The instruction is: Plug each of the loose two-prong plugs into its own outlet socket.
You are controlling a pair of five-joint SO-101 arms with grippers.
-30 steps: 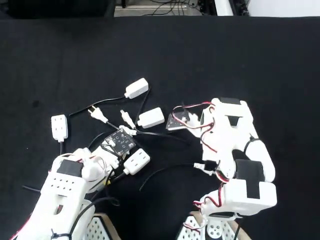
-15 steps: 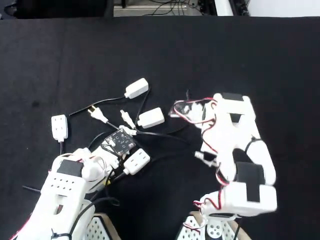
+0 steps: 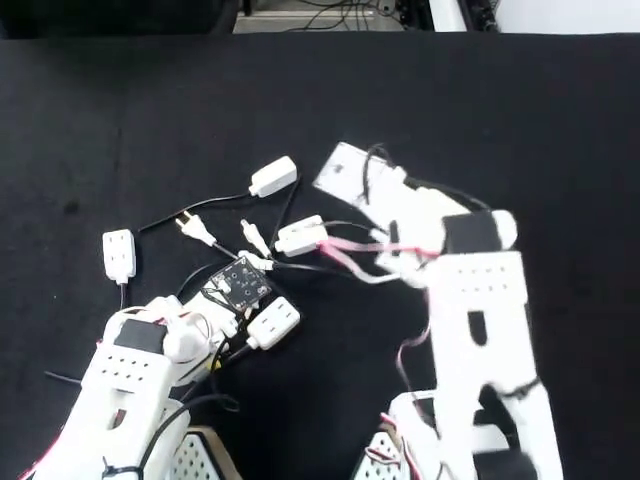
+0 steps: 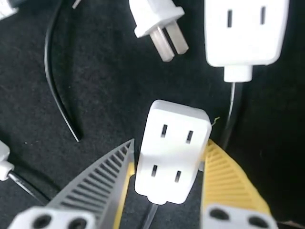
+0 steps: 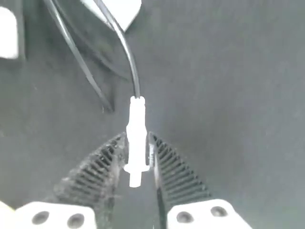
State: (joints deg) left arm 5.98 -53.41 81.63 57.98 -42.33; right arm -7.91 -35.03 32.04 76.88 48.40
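My right gripper (image 5: pixel 137 138) is shut on a slim white plug (image 5: pixel 136 138), whose black cord (image 5: pixel 125 52) runs off towards a white socket (image 5: pixel 116 9). The right arm (image 3: pixel 470 290) stretches out over the middle of the table. At the front left, my left gripper (image 4: pixel 170 143) is part open around a white double outlet socket (image 4: pixel 171 155) (image 3: pixel 272 322). A loose white two-prong plug (image 4: pixel 157 24) and another white socket (image 4: pixel 245 31) lie just beyond it. More sockets (image 3: pixel 272 176) (image 3: pixel 300 236) (image 3: pixel 118 254) and two loose plugs (image 3: pixel 195 229) (image 3: pixel 255 237) lie on the black table (image 3: pixel 520 120).
Black cords (image 3: pixel 165 218) loop between the sockets and plugs left of centre. A loose cord end (image 4: pixel 59 95) lies beside the left gripper. The black cloth runs bare to the far side and to the right.
The right arm has stretched out towards the far side of the table, carrying the plug and its cord. The left arm and its socket have stayed still.
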